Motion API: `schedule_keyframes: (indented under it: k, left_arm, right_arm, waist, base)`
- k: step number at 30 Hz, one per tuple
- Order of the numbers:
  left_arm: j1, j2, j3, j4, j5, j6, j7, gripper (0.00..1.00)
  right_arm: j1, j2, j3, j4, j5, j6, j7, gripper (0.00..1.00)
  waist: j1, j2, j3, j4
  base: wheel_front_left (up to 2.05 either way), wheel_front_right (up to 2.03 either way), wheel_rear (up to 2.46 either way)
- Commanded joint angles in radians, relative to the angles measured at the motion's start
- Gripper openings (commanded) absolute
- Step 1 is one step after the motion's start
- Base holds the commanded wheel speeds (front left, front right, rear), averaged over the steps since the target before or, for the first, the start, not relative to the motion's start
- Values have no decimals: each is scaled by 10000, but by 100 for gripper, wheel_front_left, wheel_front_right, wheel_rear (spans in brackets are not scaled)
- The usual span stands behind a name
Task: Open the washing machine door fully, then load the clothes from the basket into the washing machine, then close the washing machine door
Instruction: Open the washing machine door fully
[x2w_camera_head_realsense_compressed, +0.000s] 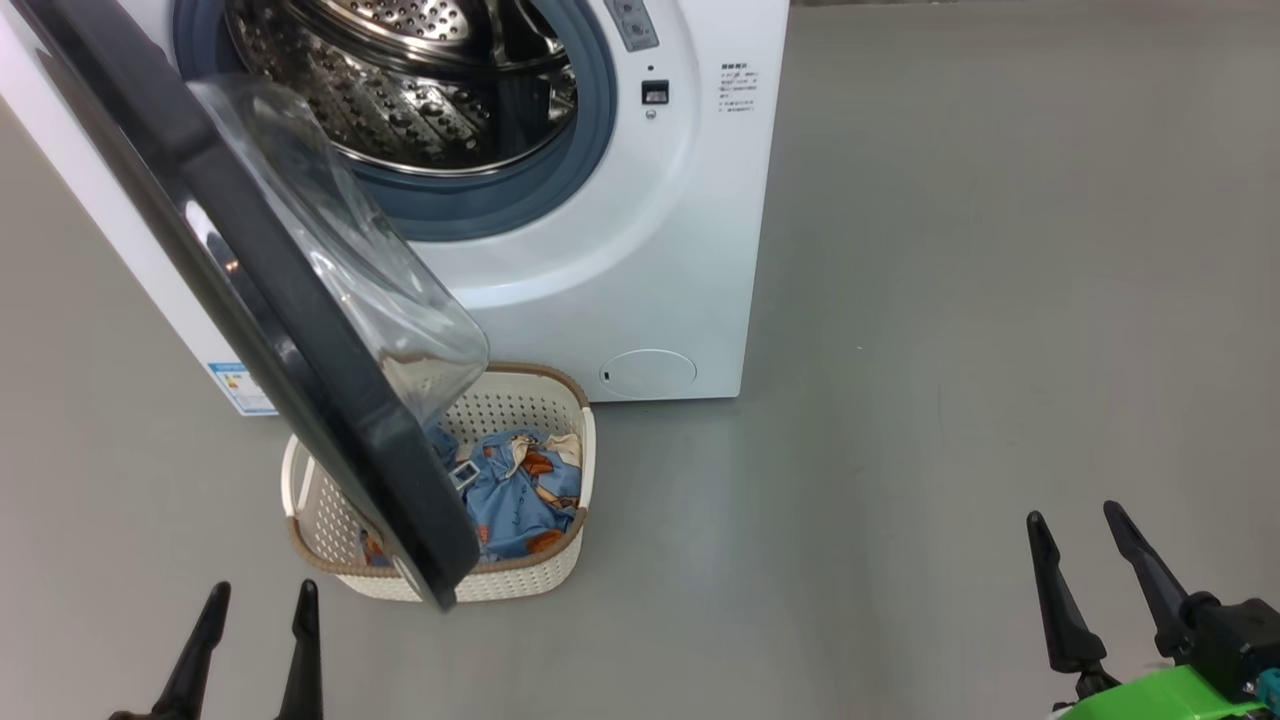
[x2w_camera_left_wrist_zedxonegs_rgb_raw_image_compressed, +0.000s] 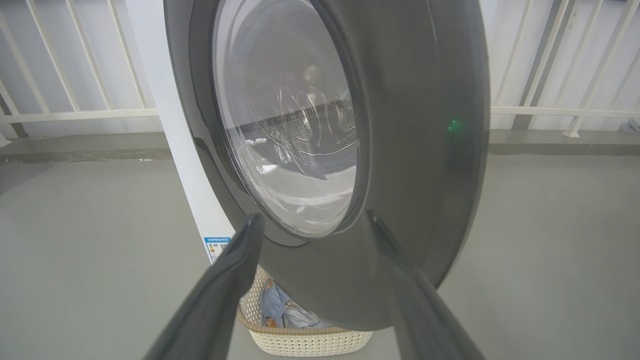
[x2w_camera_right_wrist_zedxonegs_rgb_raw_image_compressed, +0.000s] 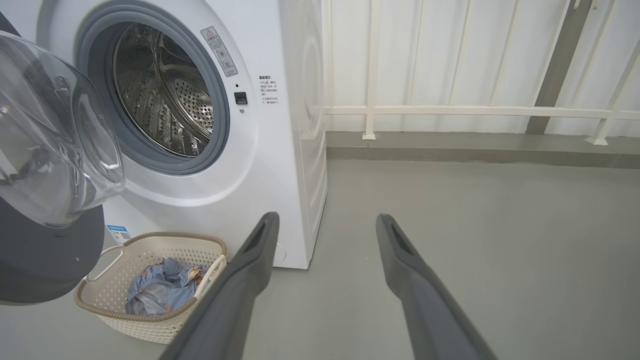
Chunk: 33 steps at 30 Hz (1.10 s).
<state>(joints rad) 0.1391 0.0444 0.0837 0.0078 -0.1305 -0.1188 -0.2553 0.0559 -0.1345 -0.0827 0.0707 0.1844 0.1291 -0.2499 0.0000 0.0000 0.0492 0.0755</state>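
The white washing machine (x2w_camera_head_realsense_compressed: 600, 290) (x2w_camera_right_wrist_zedxonegs_rgb_raw_image_compressed: 270, 165) stands ahead with its steel drum exposed. Its black round door (x2w_camera_head_realsense_compressed: 300, 340) (x2w_camera_left_wrist_zedxonegs_rgb_raw_image_compressed: 400, 150) (x2w_camera_right_wrist_zedxonegs_rgb_raw_image_compressed: 45, 255) hangs swung out toward me, partly open, its clear glass bowl (x2w_camera_head_realsense_compressed: 370, 260) over the basket. The cream basket (x2w_camera_head_realsense_compressed: 520, 580) (x2w_camera_right_wrist_zedxonegs_rgb_raw_image_compressed: 115, 320) (x2w_camera_left_wrist_zedxonegs_rgb_raw_image_compressed: 300, 342) sits on the floor before the machine, holding the light-blue clothes (x2w_camera_head_realsense_compressed: 515, 495) (x2w_camera_right_wrist_zedxonegs_rgb_raw_image_compressed: 160, 287) (x2w_camera_left_wrist_zedxonegs_rgb_raw_image_compressed: 280, 310). My left gripper (x2w_camera_head_realsense_compressed: 260, 595) (x2w_camera_left_wrist_zedxonegs_rgb_raw_image_compressed: 312, 217) is open, low left, just short of the door's outer face. My right gripper (x2w_camera_head_realsense_compressed: 1075, 520) (x2w_camera_right_wrist_zedxonegs_rgb_raw_image_compressed: 325, 217) is open over bare floor at the right.
Grey floor (x2w_camera_head_realsense_compressed: 950, 350) stretches to the right of the machine. A white railing (x2w_camera_right_wrist_zedxonegs_rgb_raw_image_compressed: 475, 110) and a low kerb run along the wall behind. The door's lower edge overhangs the left half of the basket.
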Motion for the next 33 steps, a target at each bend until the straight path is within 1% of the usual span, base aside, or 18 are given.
schedule_keyframes:
  k: [1,17,33]
  left_arm:
    - [-451,60,291,-189,-3,26,-65,100]
    - [-1262,59,210,70,65,-91,-65,100]
    - [-1172,59,333,101,55,-114,-65,100]
  right_arm:
    - [-425,-131,233,-181,-89,16,-118,100]
    - [-1273,-263,485,277,-104,16,-118,100]
    - [-1256,-238,501,373,-72,16,-118,100]
  waist:
    - [0,0,34,20]
    - [0,0,579,131]
    - [0,0,436,146]
  base:
    - [0,0,0]
    - [0,0,0]
    - [0,0,0]
